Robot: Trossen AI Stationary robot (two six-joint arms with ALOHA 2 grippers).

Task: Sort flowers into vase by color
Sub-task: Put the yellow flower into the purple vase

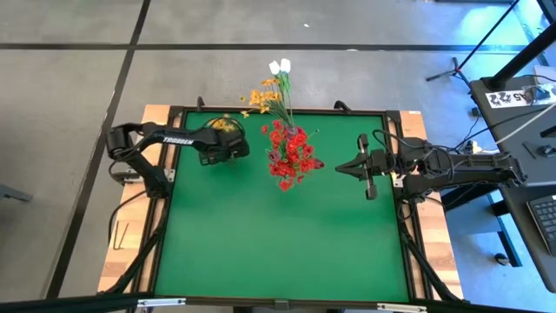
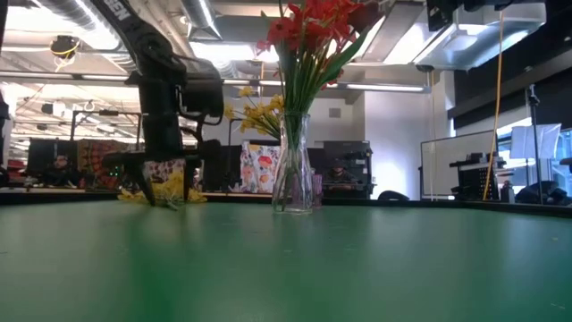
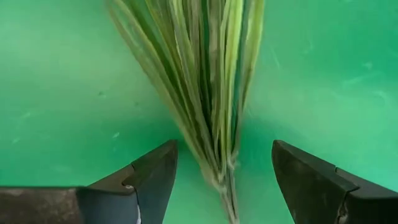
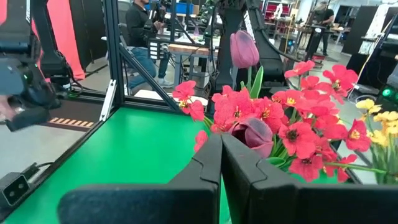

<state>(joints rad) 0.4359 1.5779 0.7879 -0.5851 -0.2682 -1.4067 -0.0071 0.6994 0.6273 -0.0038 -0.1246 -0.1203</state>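
Two wide-open left jaws straddle thin green stems (image 3: 211, 99); right jaws closed, empty.

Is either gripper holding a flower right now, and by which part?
Nothing is held. The left gripper is open around the stem bundle; the right gripper is shut and empty.

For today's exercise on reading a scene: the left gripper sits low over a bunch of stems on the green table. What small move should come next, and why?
Probably close the left gripper on the bundle of green stems. Its fingers stand open on either side of the stems, which lie between them on the table, so nothing is held yet. The right gripper waits shut beside the vase.
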